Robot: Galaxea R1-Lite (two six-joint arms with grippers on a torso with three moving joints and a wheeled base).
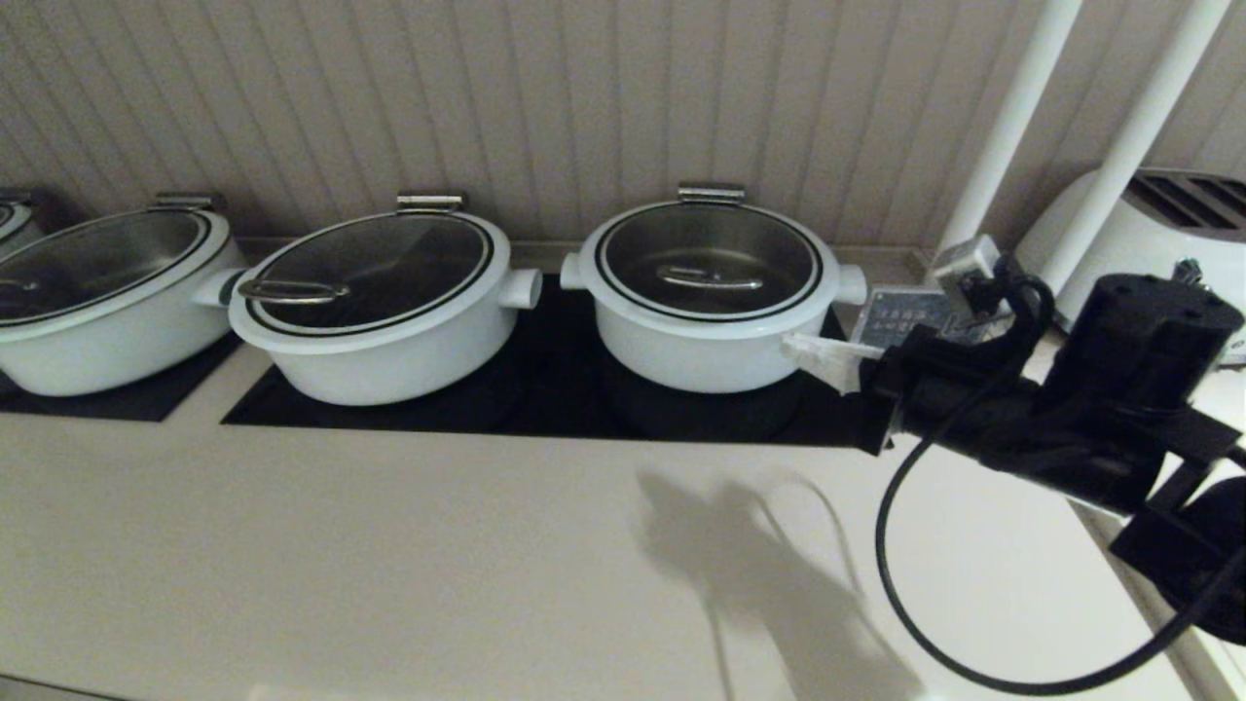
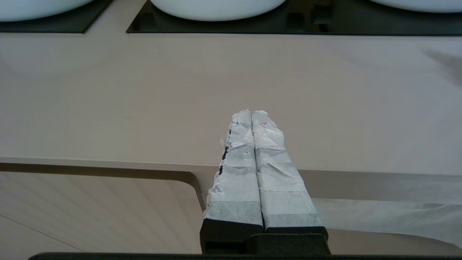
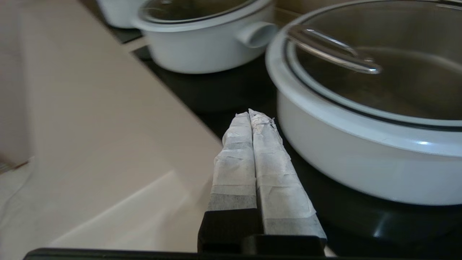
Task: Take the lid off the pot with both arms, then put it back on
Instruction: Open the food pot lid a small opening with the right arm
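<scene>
The pot (image 1: 711, 341), deep and white with stubby side handles, stands on the black hob at centre right. The lid (image 1: 709, 255), glass with a dark rim and an arched wire handle (image 1: 709, 280), sits on it. My right gripper (image 1: 790, 346) is shut and empty, its taped tips next to the pot's right wall, below the right handle. In the right wrist view the gripper (image 3: 251, 113) is beside the pot (image 3: 346, 162), with the lid (image 3: 397, 83) above. My left gripper (image 2: 251, 112) is shut and empty over the bare counter, back from the hob; it is out of the head view.
Two wider white pots with glass lids (image 1: 375, 268) (image 1: 97, 258) stand to the left on black hob panels (image 1: 545, 399). A white toaster (image 1: 1158, 219) and two white poles (image 1: 1012, 107) stand at the right. The beige counter (image 1: 389, 545) stretches in front.
</scene>
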